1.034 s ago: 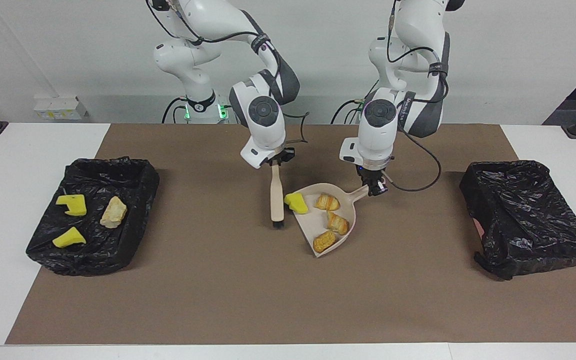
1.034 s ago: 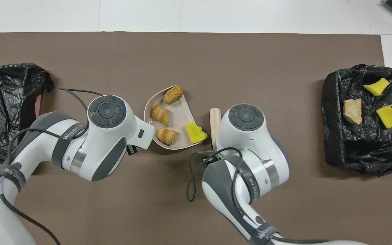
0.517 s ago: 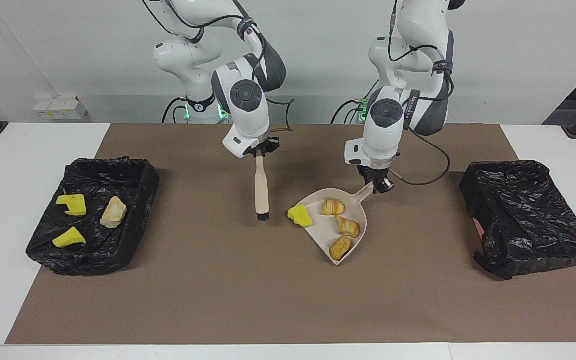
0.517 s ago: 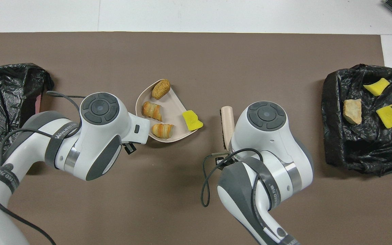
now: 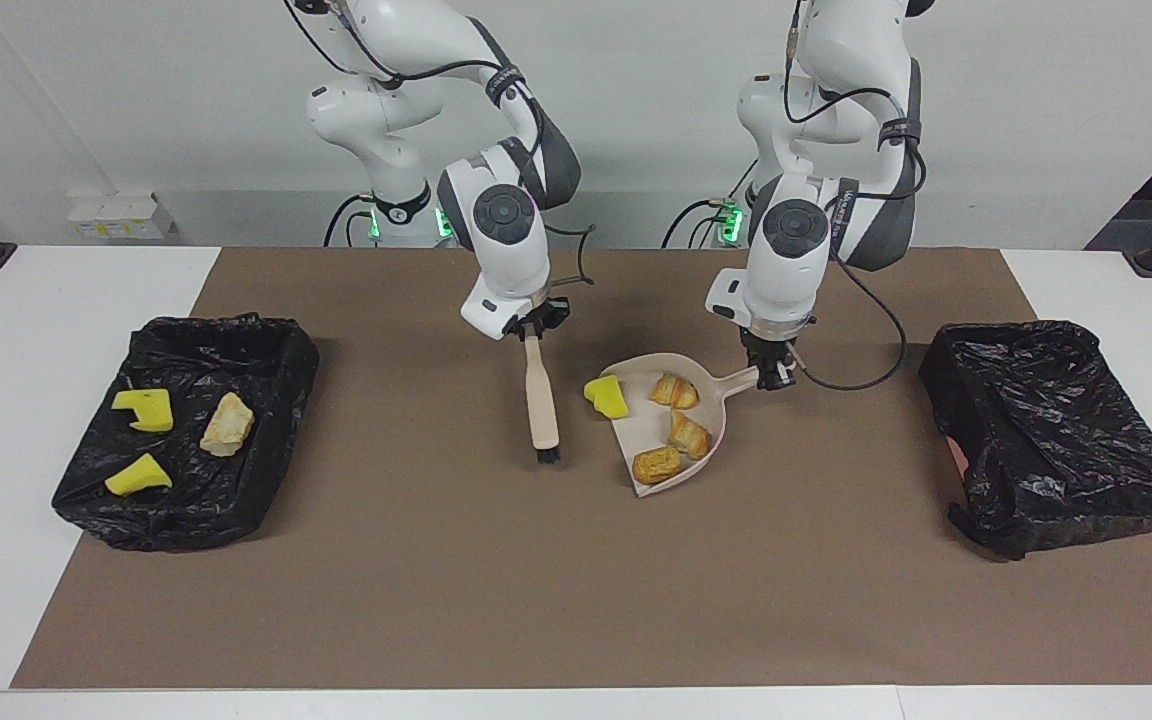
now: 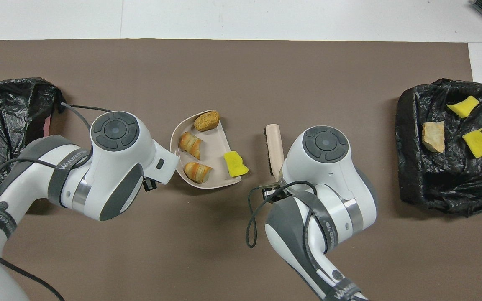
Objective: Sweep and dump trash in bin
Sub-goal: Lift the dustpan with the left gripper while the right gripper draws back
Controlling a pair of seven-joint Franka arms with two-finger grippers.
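Sponge chunk (image 5: 607, 396) on dustpan (image 5: 646, 440) lip (beside brush (image 5: 540, 400)).

"WANUEED" on left arm's strap (image 6: 66, 161)

On the tabletop (image 5: 26, 330) lies a mat (image 5: 576, 600). A bin (image 5: 276, 370) sits at the right arm's end of the mat, with two sponge chunks (image 5: 143, 409) and a lump (image 5: 227, 423) in it. Another bin (image 5: 1046, 430) sits at the left arm's end. Between them, mid-mat, is a dustpan (image 5: 711, 390) held at its handle by the left gripper (image 5: 769, 372). Three pastries (image 5: 676, 391) lie in the dustpan, and a sponge piece (image 5: 607, 395) rests on its rim, at the side toward the brush (image 5: 539, 405). The brush hangs from the right gripper (image 5: 533, 328), just beside the dustpan, toward the right arm's end.
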